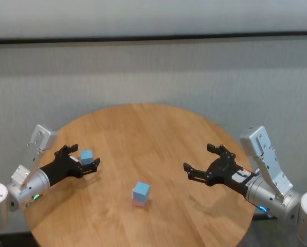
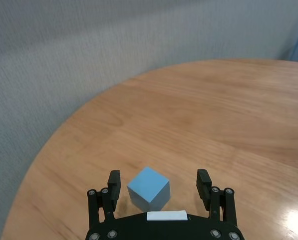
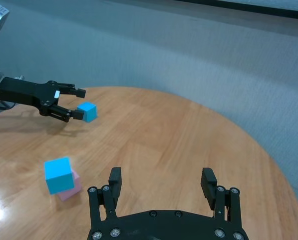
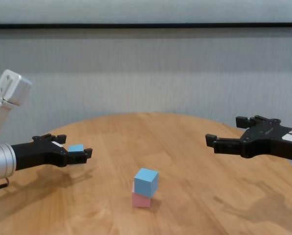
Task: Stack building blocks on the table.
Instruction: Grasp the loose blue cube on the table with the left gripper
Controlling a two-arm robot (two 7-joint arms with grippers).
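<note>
A light blue block (image 1: 86, 156) rests on the round wooden table (image 1: 143, 128) at its left side. My left gripper (image 1: 85, 156) is open around it, one finger on each side with gaps showing in the left wrist view (image 2: 149, 189). A second light blue block (image 1: 141, 190) sits stacked on the pale pink block (image 1: 139, 203) near the table's front middle, and the stack also shows in the chest view (image 4: 146, 180). My right gripper (image 1: 198, 157) is open and empty, hovering over the table's right side.
A grey wall (image 1: 153, 72) runs behind the table. The table's round edge lies close under both forearms. Bare wood lies between the stack and each gripper.
</note>
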